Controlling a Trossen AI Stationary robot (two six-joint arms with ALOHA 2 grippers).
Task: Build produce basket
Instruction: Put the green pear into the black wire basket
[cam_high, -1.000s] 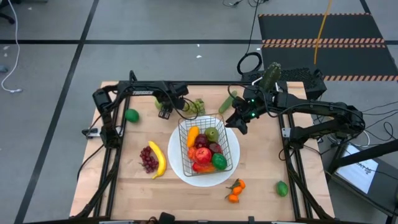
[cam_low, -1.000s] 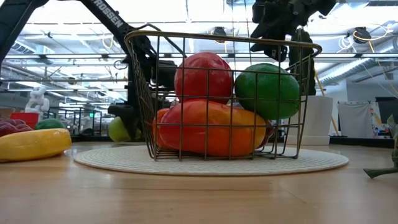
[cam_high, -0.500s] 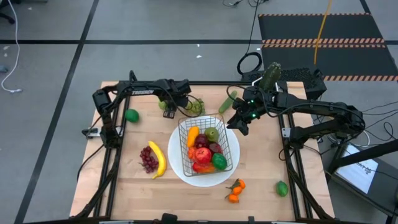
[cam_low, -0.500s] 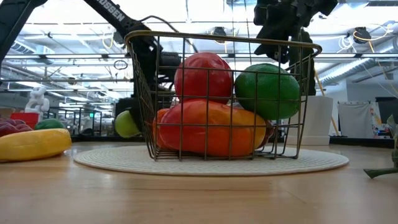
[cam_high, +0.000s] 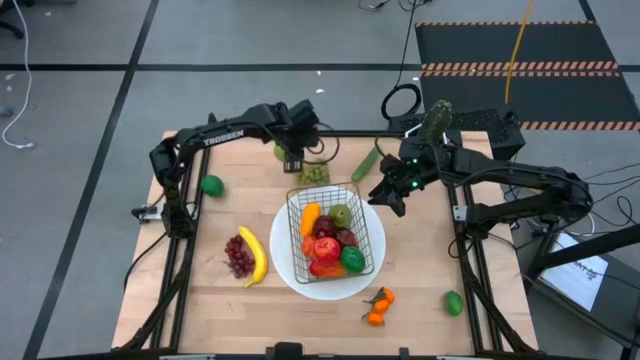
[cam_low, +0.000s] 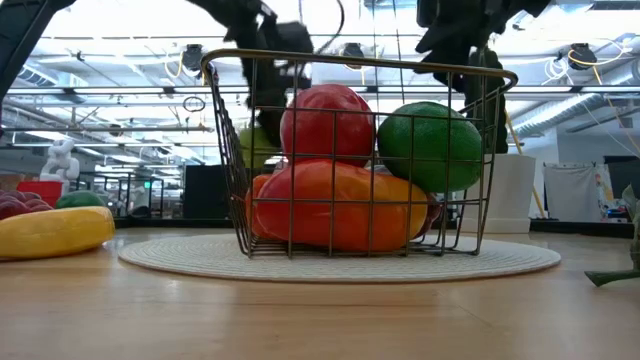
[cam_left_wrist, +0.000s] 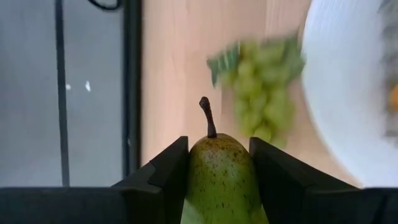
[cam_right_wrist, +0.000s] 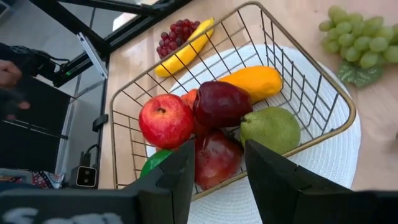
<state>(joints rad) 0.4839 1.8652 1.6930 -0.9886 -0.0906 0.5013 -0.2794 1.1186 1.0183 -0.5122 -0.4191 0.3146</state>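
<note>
We have the wire basket (cam_high: 335, 236) sitting on the white plate (cam_high: 290, 268) near the middle of the table, already holding a good share of the fruit: a red apple (cam_right_wrist: 165, 121), a dark red apple (cam_right_wrist: 222, 102), a green pear (cam_right_wrist: 270, 128), an orange pepper (cam_right_wrist: 253, 81), and a green fruit low in one corner. Our left gripper (cam_left_wrist: 217, 163) is clenched on another green pear (cam_left_wrist: 221, 180), stem up, carried above the far edge of the table just beside the green grapes (cam_high: 314, 173), so we judge this pear is on its way to the basket. Our right gripper (cam_right_wrist: 219, 165) hovers over the basket's far right corner with its jaws parted and nothing between them. Still out on the table are the banana (cam_high: 253, 256) and purple grapes (cam_high: 238, 257) near the left edge, a lime (cam_high: 211, 184) toward the far left corner, the cucumber (cam_high: 365, 163) by the far edge, the tangerines (cam_high: 378, 306) and another lime (cam_high: 453, 302) toward the near right corner. We reckon we are about halfway through.
</note>
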